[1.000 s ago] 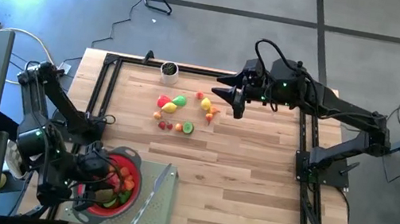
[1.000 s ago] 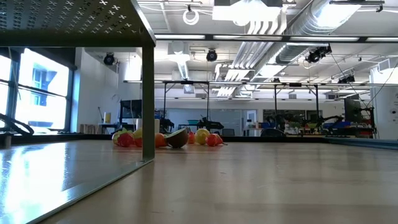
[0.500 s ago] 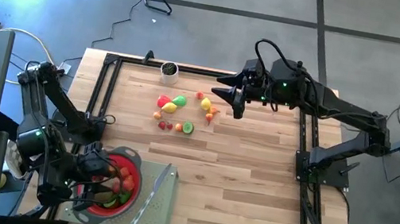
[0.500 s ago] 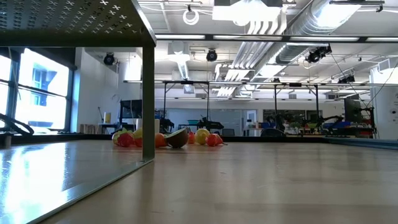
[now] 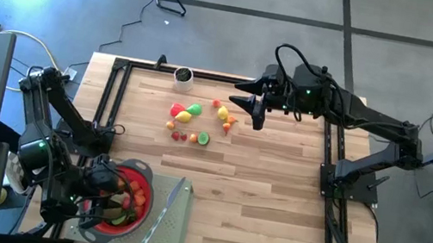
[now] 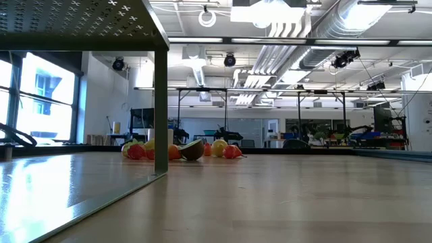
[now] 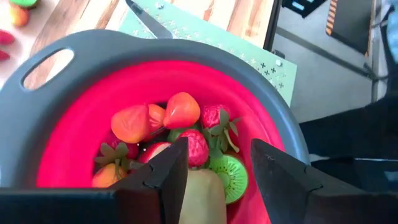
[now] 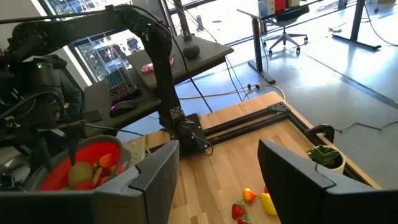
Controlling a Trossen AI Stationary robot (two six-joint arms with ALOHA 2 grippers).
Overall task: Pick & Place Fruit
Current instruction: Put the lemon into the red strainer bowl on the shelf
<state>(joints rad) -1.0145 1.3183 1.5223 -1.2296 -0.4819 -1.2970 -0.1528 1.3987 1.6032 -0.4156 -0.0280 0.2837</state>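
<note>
While left jaws hang spread over the strainer [image 7: 74, 56], fruit [image 7: 180, 111] beneath, right jaws spread, empty.

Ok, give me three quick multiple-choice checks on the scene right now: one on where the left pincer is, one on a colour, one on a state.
1. Where is the left pincer?
A. over the loose fruit
B. above the strainer
C. off the table

2. What colour is the strainer's inside?
A. red
B. blue
C. white

3. What is between the right pincer's fingers?
A. a banana
B. the knife
C. nothing

Answers:
1 B, the left wrist view looks straight down into the strainer past its fingers.
2 A, red inside a grey rim, with fruit in it.
3 C, its fingers stand apart with nothing held between them, above the loose fruit on the wood.
</note>
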